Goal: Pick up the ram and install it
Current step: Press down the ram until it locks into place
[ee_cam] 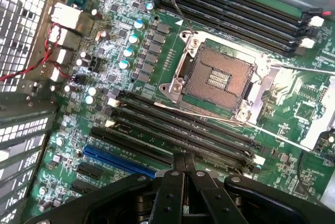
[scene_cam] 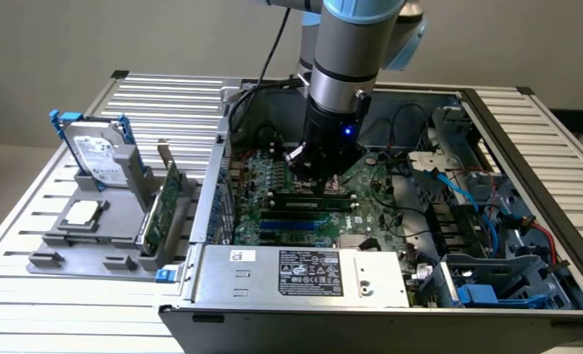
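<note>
My gripper (scene_cam: 316, 179) is down inside the open computer case, low over the motherboard (scene_cam: 380, 210). Its fingers are shut together with nothing between them. In the wrist view the gripper (ee_cam: 184, 157) has its tips meeting at the nearest of the long black memory slots (ee_cam: 183, 130). In the exterior view the ram (scene_cam: 314, 198) shows as a long dark stick lying along those slots, right under the fingertips. Whether the tips touch it I cannot tell.
An empty processor socket (ee_cam: 220, 77) sits between two groups of slots. A silver power supply (scene_cam: 302, 274) fills the case front, and cables (scene_cam: 459, 195) and drive bays are at the exterior view's right. Outside the case, a grey holder (scene_cam: 85, 243) carries a hard drive (scene_cam: 99, 158) and a green card (scene_cam: 164, 210).
</note>
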Tool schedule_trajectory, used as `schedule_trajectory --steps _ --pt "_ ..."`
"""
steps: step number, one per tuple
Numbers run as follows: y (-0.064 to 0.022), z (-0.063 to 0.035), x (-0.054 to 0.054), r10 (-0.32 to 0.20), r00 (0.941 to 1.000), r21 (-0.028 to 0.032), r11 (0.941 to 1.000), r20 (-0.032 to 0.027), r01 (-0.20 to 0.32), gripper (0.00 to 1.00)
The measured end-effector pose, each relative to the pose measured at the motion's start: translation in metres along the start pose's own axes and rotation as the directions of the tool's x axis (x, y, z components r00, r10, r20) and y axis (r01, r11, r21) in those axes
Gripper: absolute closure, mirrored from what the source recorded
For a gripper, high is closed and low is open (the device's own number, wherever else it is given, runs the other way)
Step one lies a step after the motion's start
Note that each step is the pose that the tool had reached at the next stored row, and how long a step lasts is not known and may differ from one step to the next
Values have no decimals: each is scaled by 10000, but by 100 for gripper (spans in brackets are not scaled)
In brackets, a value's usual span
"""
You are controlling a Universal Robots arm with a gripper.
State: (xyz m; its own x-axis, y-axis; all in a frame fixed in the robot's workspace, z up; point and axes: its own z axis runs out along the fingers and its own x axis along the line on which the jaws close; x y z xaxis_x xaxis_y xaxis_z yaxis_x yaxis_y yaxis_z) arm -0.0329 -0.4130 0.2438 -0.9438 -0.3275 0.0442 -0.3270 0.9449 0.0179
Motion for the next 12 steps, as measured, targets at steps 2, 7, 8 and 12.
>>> schedule_trajectory --steps 2,7,8,12 --pt "0 0 0 272 9996 2 9996 -1 -272 89" --pt "-1 0 -1 942 9955 21 9955 -4 -942 89" --pt "0 0 0 1085 9941 26 9941 -4 -1085 89" --pt "0 1 0 1614 9869 43 9869 -7 -1614 89"
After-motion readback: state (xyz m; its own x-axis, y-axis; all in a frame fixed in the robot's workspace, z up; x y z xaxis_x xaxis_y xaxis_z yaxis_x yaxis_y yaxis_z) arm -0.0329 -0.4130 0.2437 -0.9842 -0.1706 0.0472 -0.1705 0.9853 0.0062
